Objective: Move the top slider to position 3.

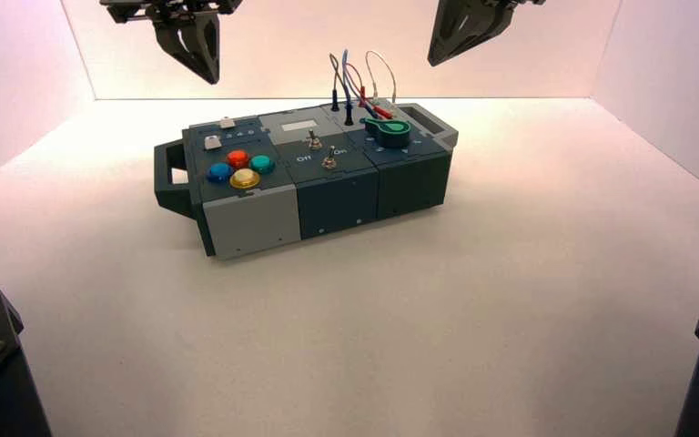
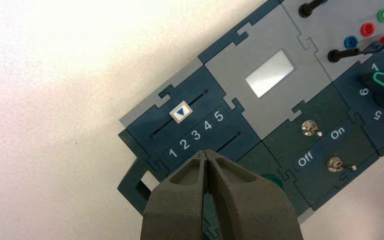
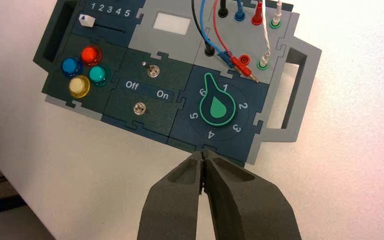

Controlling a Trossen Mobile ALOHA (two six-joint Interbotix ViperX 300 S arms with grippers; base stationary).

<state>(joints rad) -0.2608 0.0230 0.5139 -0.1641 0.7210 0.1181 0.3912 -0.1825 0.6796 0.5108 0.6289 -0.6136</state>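
Both arms hang high above the worktop (image 1: 473, 300), and nothing on the box (image 1: 328, 196) is being touched; this reads as the step after the push, with the slider already moved. In the high view the left pincer (image 1: 191, 41) sits in the upper left of the frame, above and behind the box's slider end, and the right pincer (image 1: 460, 32) sits in the upper right, above the wire end. Each wrist view shows its own pincer pressed together at the tips, holding nothing. Now the target: the top slider (image 2: 181, 112), a whitish cap with a blue triangle, shows left of centre in the left wrist view, on its dark track, right above the row of numerals. The triangle looks to point at roughly the 3, so it is already at position 3 (image 2: 196, 134), which lies just right of and below the cap in that frame. The twin slider (image 3: 87, 20) shows in the upper left of the right wrist view, by the 1. Next move, by my reading: the left pincer, the nearer one, can leave the cap where it is, since a nudge one mark along lands on 4.
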